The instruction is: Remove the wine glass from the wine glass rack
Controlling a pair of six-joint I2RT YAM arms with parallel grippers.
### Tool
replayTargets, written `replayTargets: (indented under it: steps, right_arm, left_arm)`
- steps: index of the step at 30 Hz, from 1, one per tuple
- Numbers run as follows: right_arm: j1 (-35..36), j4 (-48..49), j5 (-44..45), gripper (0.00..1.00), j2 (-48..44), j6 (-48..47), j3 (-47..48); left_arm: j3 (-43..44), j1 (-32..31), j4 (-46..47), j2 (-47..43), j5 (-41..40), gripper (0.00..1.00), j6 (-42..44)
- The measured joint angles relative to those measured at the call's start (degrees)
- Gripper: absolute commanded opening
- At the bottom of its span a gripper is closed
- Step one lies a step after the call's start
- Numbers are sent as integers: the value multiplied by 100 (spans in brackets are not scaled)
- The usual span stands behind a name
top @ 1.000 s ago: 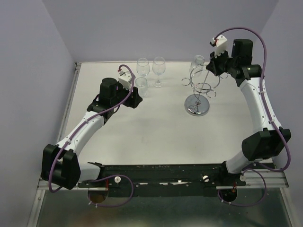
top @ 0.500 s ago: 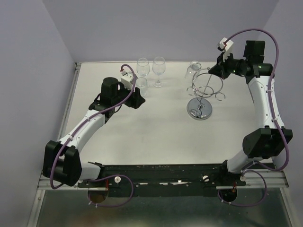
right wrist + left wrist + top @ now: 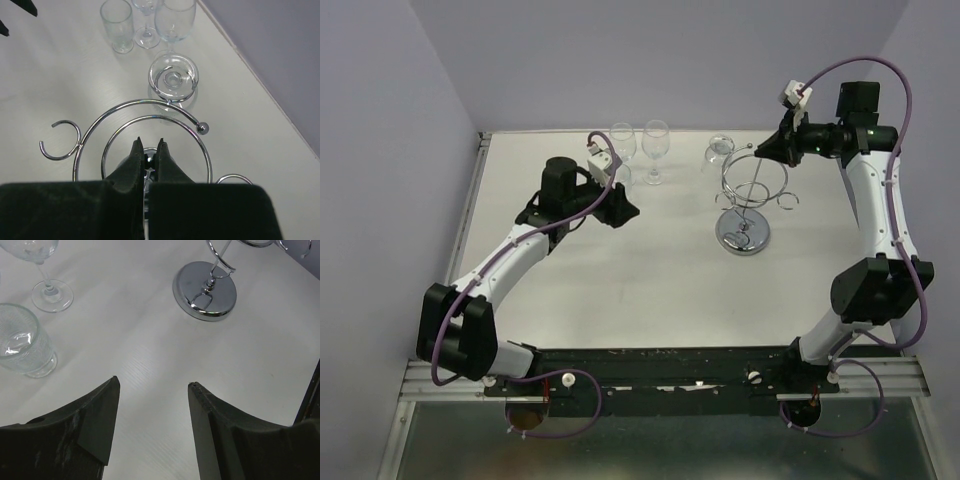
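Look: the wine glass [image 3: 173, 80] is clear, with a round flat foot, a thin stem and a rounded bowl; from above the foot reads as bright concentric rings.
Place: it hangs from a small outer loop on the far left side of the rack [image 3: 748, 195], toward the back right of the table [image 3: 620, 280].
Direction: the glass is upside down, foot on top and mouth of the bowl facing the table.
Long axis: foot to bowl runs roughly up and down; the top view suggests a slight lean, too small to be sure of.
Rack: shiny chrome wire, with a round disc base, a thin upright post and a spiral ring on top that ends in a small ball.
Right gripper [image 3: 148, 149]: fingers pressed together, above the middle of the ring, to the right of the hanging glass; whether it touches the post cannot be told.
Left gripper [image 3: 154, 385]: fingers apart, holding nothing, well above the table left of the rack.
Nearby: a tumbler [image 3: 22, 345] stands just beside the left gripper; two stemmed glasses [image 3: 638, 145] stand upright behind it.
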Motion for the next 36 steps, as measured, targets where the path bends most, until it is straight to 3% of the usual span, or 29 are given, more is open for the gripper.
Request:
replayTargets:
  steps: [16, 36]
  right_arm:
    - [-24, -234, -549, 1, 365, 101, 680]
    - [-20, 595, -1340, 4, 916, 769, 734]
  left_arm:
    - [946, -507, 125, 737, 221, 70, 439]
    - [999, -658, -105, 758, 214, 70, 732]
